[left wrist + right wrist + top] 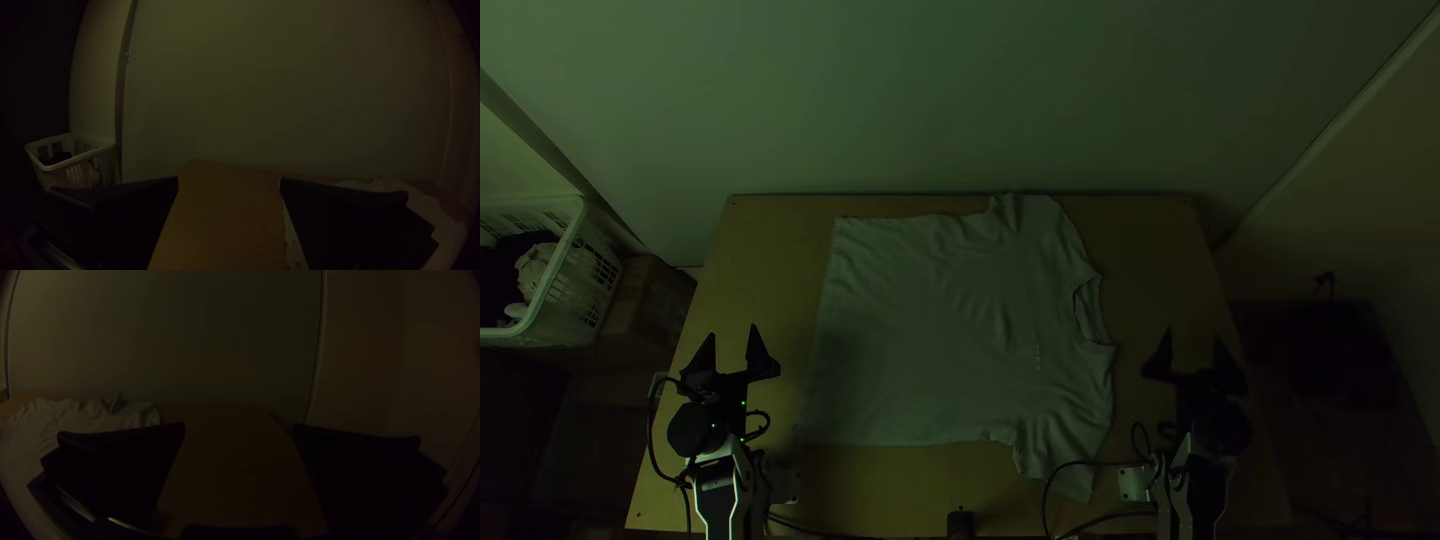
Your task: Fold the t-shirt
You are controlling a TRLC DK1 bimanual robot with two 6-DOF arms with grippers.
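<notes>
A pale t-shirt (pixel 930 330) lies spread out on the table, its hem toward the left and its neck opening toward the right, with one sleeve at the far edge and the other near the front. Left of the hem is my left gripper (pixel 733 338), open and apart from the cloth; its spread fingers frame bare wood in the left wrist view, gripper (pixel 229 182). To the right of the neck, my right gripper (pixel 1192 343) is open too, holding nothing. In the right wrist view the shirt (pixel 35 425) lies beyond one finger of the gripper (pixel 239 426).
Bare wooden table (pixel 765 240) borders the shirt. A white basket (pixel 555 290) with cloth inside stands off the table's left side. Black cables (pixel 1050 490) loop near the front by the lower sleeve. A wall rises behind the far edge.
</notes>
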